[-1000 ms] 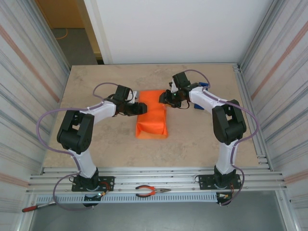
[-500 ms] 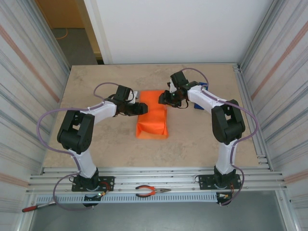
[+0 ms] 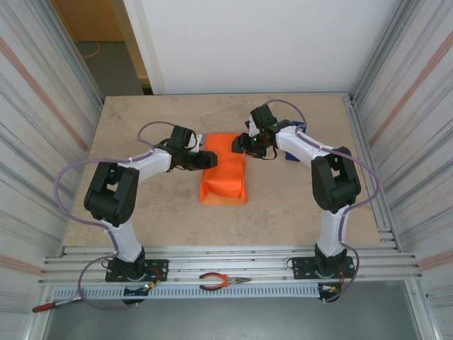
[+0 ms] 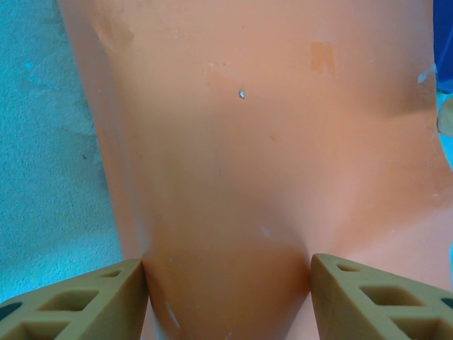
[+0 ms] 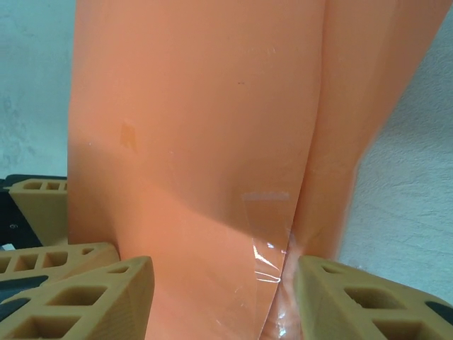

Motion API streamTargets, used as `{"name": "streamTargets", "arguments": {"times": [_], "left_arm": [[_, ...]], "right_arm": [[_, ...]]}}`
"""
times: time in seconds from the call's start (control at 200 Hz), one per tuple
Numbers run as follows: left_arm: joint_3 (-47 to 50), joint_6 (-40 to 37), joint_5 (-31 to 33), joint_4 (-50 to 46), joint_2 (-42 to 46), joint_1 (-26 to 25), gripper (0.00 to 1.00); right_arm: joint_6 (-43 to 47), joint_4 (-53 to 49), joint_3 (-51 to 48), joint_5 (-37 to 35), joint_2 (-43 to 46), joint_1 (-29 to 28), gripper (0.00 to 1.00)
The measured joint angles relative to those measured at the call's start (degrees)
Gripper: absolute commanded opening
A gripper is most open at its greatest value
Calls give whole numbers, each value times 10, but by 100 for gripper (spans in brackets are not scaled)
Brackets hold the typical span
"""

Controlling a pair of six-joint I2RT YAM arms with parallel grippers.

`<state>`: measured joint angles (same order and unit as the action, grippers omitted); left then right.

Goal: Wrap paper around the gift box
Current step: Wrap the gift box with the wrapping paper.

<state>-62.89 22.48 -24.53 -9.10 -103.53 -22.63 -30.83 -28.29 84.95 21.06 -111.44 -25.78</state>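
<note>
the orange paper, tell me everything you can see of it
The paper is plain matte orange, folded over into a long bundle lying flat on the table, wider at its near end. A strip of clear tape sits on one seam. The left gripper pinches its left side; the right gripper straddles its far right corner.

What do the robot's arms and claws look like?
The left arm and right arm are white tubes with chunky black joints. Thin purple cables loop along them. The left claw and right claw have tan fingers with hollow windows.
</note>
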Motion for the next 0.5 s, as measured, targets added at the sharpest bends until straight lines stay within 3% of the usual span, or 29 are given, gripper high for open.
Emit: {"name": "streamTargets", "arguments": {"times": [0.215,0.381,0.501], "left_arm": [[0,0,0,0,0,0,61],[0,0,0,0,0,0,61],[0,0,0,0,0,0,61]], "right_arm": [[-4,-2,-61,-9,25,45,56],[-35,38,-99,18,53,69,27],[-54,83,-102,54,55,66,16]]}}
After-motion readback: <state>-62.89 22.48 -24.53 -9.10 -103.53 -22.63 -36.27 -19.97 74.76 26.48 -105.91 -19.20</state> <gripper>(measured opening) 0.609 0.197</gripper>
